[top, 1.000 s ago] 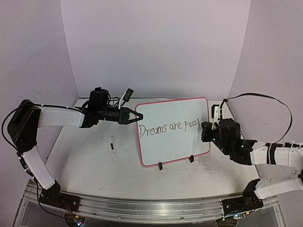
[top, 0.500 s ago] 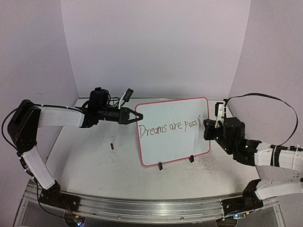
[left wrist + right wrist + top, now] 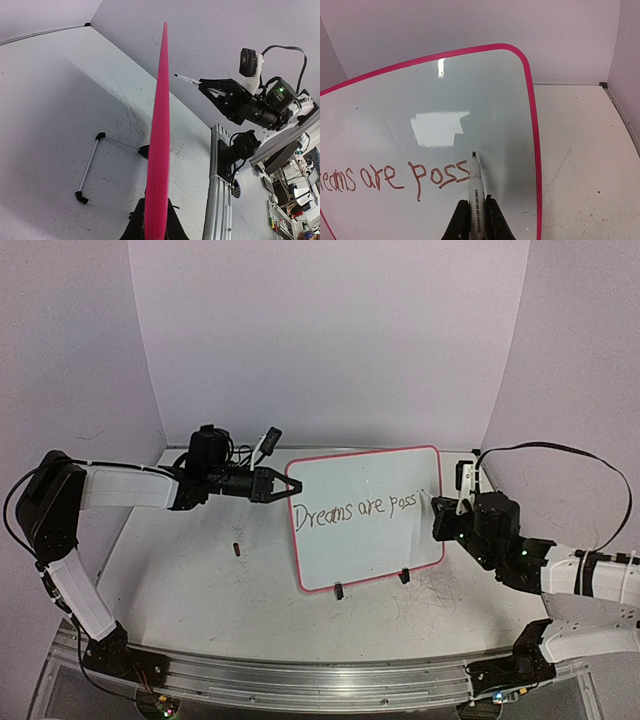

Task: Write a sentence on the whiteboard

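Top view.
- Whiteboard (image 3: 370, 545) upright at mid-table, tilted slightly, propped on two black clip feet (image 3: 339, 591) on the scuffed tabletop (image 3: 200, 585).
- Sentence (image 3: 355, 508) across the middle of the board in thin dark strokes. Reads "Dreams are poss", running almost to the right rim.
- Left gripper (image 3: 283, 485) reaching in from the left. Fingers pinching the pink rim at the upper left edge of the board.
- Right gripper (image 3: 443, 510) at the right edge of the board, closed around a white marker (image 3: 432, 500). Marker tip pointing at the end of the writing.
- Small dark object (image 3: 237, 549) lying alone on the table, left of the board and well apart from it.

Left wrist view.
- Whiteboard (image 3: 160, 125) edge-on, a single pink strip rising from the bottom of the frame.
- Left gripper (image 3: 156, 227) with fingers pressed onto that rim from both sides.
- Thin wire stand (image 3: 90, 167) with black end caps on the table beside the board.
- Right gripper (image 3: 210, 89) beyond the board, marker (image 3: 186, 79) sticking out towards it.

Right wrist view.
- Whiteboard (image 3: 445, 95) filling most of the frame, glare patch near its centre.
- Sentence (image 3: 395, 176) visible as "reams are poss", first letter cut off at the left.
- Right gripper (image 3: 474, 220) at the bottom, fingers clamped on the marker (image 3: 475, 187).
- Marker tip just right of the last "s". Cannot tell whether touching the surface.
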You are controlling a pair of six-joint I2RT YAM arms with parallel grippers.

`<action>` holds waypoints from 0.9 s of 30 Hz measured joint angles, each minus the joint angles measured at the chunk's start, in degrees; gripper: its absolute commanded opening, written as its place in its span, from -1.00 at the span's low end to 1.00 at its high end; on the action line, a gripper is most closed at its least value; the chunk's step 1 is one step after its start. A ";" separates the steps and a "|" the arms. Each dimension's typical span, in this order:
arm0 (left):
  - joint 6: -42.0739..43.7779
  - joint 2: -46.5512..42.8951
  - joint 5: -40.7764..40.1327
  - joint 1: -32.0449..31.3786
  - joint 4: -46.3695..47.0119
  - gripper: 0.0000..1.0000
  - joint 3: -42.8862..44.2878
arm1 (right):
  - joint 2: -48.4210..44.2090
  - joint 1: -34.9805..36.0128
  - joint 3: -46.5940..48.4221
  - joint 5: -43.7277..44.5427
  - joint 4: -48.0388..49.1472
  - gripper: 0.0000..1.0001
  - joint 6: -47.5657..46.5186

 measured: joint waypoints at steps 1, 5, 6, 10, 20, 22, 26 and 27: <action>0.00 0.00 0.00 0.00 0.00 -1.00 0.00 | 0.00 0.00 0.00 -0.02 -0.01 -1.00 0.00; 0.00 0.00 0.00 0.00 0.00 -1.00 -0.01 | 0.00 0.00 0.00 -0.30 -0.03 -1.00 0.00; 0.00 0.00 0.00 0.00 0.00 -1.00 0.00 | 0.00 0.00 0.00 -0.36 -0.03 -1.00 0.00; 0.00 -0.04 -0.01 0.00 -0.03 -1.00 0.00 | 0.00 0.00 0.00 -0.38 -0.03 -1.00 -0.05; 0.02 -0.09 -0.02 -0.04 -0.07 -1.00 0.00 | 1.30 0.00 0.00 -0.42 0.70 -1.00 -0.68; 0.03 -0.11 -0.02 -0.04 -0.07 -1.00 0.00 | 1.94 -0.02 0.00 -0.40 1.16 -1.00 -0.76; 0.03 -0.11 -0.02 -0.09 -0.07 -1.00 0.00 | 3.40 -0.03 0.00 -0.33 1.32 -1.00 -0.78; 0.04 -0.11 -0.02 -0.09 -0.07 -1.00 -0.02 | 3.53 -0.09 0.00 -0.33 1.33 -1.00 -0.75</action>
